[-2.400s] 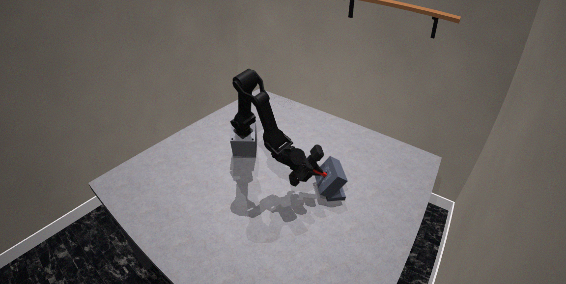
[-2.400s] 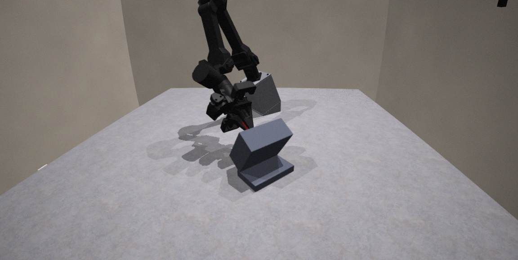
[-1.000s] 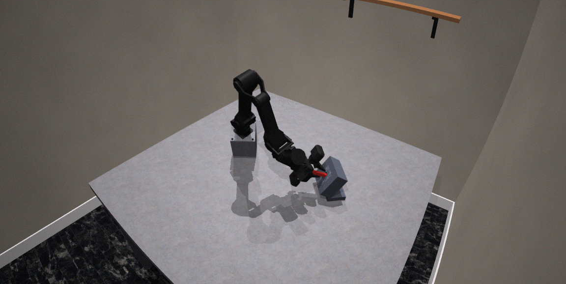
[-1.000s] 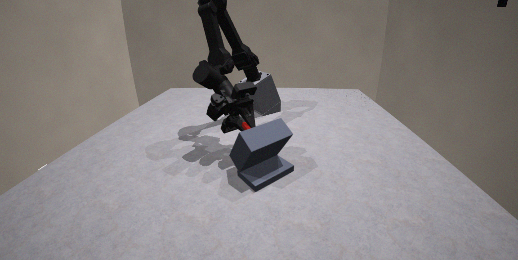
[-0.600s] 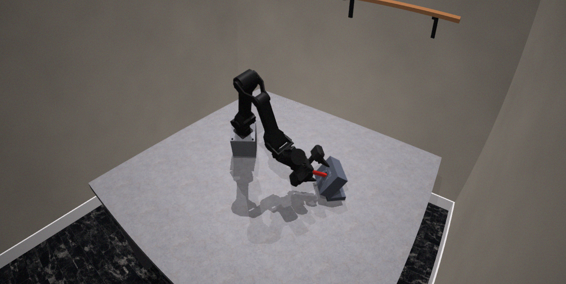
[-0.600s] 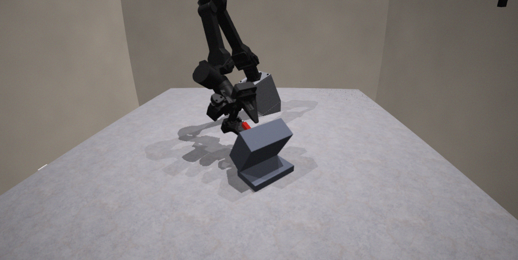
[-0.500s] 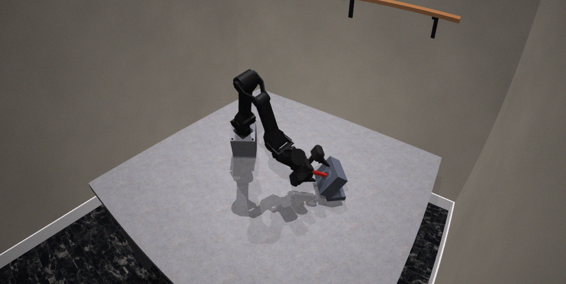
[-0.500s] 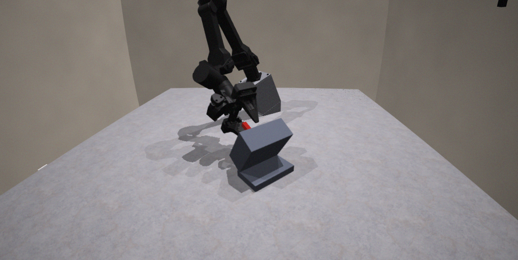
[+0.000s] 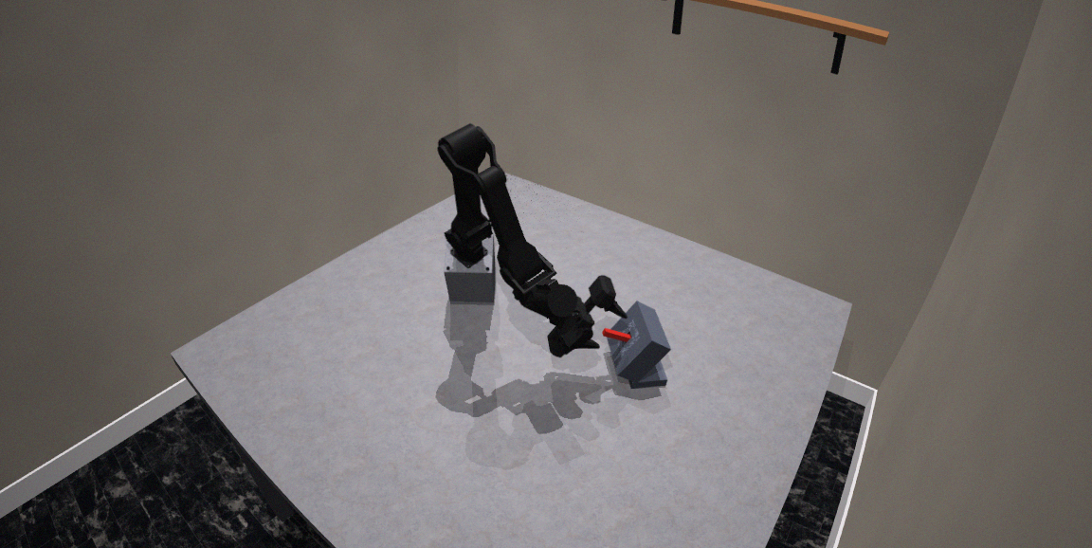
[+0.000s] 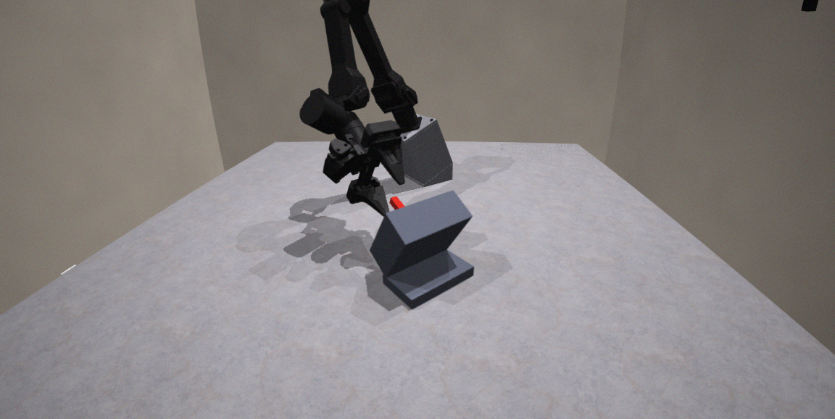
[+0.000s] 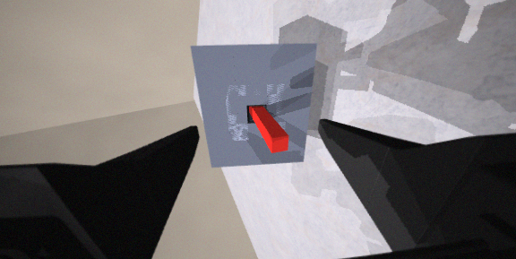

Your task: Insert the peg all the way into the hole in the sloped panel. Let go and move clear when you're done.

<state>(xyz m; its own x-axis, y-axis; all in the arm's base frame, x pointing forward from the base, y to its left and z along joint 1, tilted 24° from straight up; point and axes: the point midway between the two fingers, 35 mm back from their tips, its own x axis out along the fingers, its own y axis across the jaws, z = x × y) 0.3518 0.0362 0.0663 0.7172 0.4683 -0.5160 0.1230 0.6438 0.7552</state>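
The red peg point(image 11: 269, 128) sticks out of the square hole in the grey sloped panel point(image 11: 255, 103); its far end is inside the hole and most of its length is outside. It also shows in the top view point(image 9: 616, 334) and just behind the panel's top edge in the exterior view point(image 10: 396, 201). My gripper point(image 11: 259, 128) is open wide, with one black finger on each side of the peg's near end and a clear gap to each. It holds nothing. The gripper point(image 9: 607, 323) is just left of the panel block point(image 9: 640, 342).
The panel block point(image 10: 421, 244) stands on a flat base plate on the grey table. The arm's grey base box point(image 9: 468, 281) stands behind it. A wooden shelf point(image 9: 752, 8) hangs high on the far wall. The table's edges drop to a dark floor.
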